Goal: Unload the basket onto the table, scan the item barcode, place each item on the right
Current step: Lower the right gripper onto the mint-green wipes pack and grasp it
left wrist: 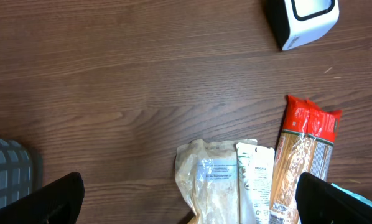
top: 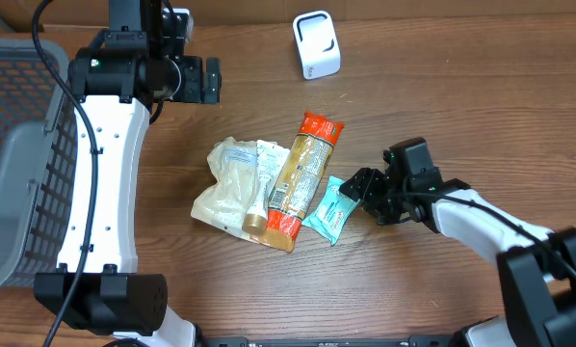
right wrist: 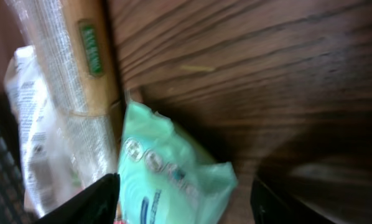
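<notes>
A teal packet lies at the right edge of a pile of items in the middle of the table. My right gripper is low at the packet's right end. In the right wrist view the teal packet sits between the fingers of the right gripper. The left finger is right next to it and the right finger stands well apart, so the gripper is open. The white barcode scanner stands at the far edge. My left gripper hangs wide open and empty, well above the table at the far left.
The pile also holds an orange-ended pasta package, a white tube and a crumpled clear bag. A grey mesh basket fills the left side. In the left wrist view the scanner is at the top right.
</notes>
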{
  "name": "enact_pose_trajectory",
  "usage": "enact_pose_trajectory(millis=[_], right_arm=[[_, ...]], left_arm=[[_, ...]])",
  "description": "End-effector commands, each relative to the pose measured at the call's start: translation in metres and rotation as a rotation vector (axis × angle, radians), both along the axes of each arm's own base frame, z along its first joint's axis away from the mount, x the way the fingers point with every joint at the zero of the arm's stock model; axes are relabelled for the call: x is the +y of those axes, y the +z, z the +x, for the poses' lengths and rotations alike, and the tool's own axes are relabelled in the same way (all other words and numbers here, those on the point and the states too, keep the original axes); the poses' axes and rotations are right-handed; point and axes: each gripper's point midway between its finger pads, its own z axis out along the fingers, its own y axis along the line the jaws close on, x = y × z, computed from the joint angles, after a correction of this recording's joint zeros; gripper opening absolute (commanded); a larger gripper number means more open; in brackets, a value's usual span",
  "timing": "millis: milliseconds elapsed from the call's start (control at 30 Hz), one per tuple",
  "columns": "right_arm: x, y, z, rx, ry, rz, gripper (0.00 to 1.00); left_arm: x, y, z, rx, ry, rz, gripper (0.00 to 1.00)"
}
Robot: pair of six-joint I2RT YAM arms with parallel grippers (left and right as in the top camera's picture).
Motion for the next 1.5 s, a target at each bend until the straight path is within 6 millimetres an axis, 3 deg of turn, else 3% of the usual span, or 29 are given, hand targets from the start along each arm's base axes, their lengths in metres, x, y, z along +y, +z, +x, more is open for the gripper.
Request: enact_pose_trajectory(millis=[0, 100, 333, 433, 600, 700, 833, 967, 1067, 1200, 1467], right_arm=[[0.009, -0.013, 0.006, 0.044, -0.056, 0.004, 0.67], [0.017, -0.015, 0.005, 0.042, -0.032, 0.023, 0.59], [0.023, -0.01, 0.002, 0.055, -0.01, 0.063, 0.15], [0.024, -0.004, 0.006, 0.032, 0.001, 0.073, 0.09], [0.018, 0.027, 0.019, -0.089, 0.092, 0.033, 0.04], [-0.005, 0.05, 0.026, -0.136, 0.095, -0.108, 0.04], [-0.041, 0.096, 0.037, -0.223, 0.109, -0.362, 0.04], [-0.095, 0.13, 0.034, -0.168, 0.037, -0.697, 0.04], [-0.125, 0.143, 0.022, -0.044, 0.043, -0.906, 0.04], [-0.133, 0.129, 0.017, 0.12, 0.098, -0.995, 0.04], [-0.141, 0.063, 0.015, 0.368, 0.211, -1.145, 0.04]], left_arm=[[-0.001, 0.011, -0.001, -0.029, -0.016, 0.015, 1.0], [-0.001, 0.011, -0.001, -0.029, -0.016, 0.015, 1.0], [-0.001, 0.011, -0.001, -0.029, -0.016, 0.015, 1.0], [-0.001, 0.011, -0.001, -0.029, -0.016, 0.015, 1.0], [-0.001, 0.011, -0.001, -0.029, -0.016, 0.015, 1.0], [-0.001, 0.011, -0.001, -0.029, -0.016, 0.015, 1.0], [-0.001, 0.011, -0.001, -0.029, -0.016, 0.015, 1.0], [-0.001, 0.011, -0.001, -0.029, -0.016, 0.015, 0.99], [-0.001, 0.011, -0.001, -0.029, -0.016, 0.015, 1.0], [-0.001, 0.011, -0.001, -0.029, -0.016, 0.015, 1.0], [-0.001, 0.011, -0.001, -0.029, -0.016, 0.015, 1.0]])
